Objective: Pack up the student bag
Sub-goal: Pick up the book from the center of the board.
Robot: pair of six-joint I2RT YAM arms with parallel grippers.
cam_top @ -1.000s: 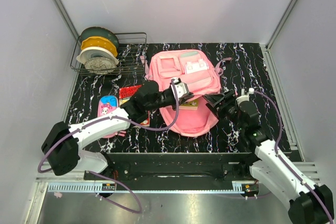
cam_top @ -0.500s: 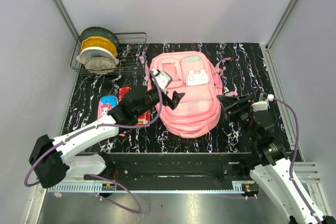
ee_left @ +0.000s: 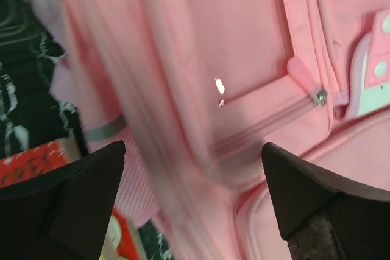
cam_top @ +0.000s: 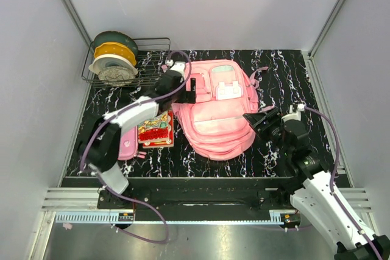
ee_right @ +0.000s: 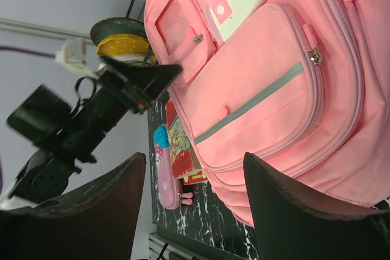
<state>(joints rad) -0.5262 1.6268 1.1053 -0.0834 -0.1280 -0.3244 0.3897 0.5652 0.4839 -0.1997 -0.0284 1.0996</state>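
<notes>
**Soft bag, crowded left side: where this could slip**

The student bag lies flat, front up, at the centre of the table, and it looks closed. Because it is limp fabric, a one-sided pull on a zip would probably drag or bunch it rather than open it. The left gripper hangs over the bag's eleven o'clock corner with its fingers spread wide and empty. From there it could snag a strap or the small pocket. The right gripper sits at the bag's four o'clock edge, fingers apart, holding nothing. If it does not pin the bag, the bag may shift toward the wire rack.

The most open room is at two to three o'clock. The rack crowds ten o'clock. At eight o'clock the book lies beside the bag, and the pencil case lies just beyond it, partly under the left arm. A low sweep of that arm could knock either one.
</notes>
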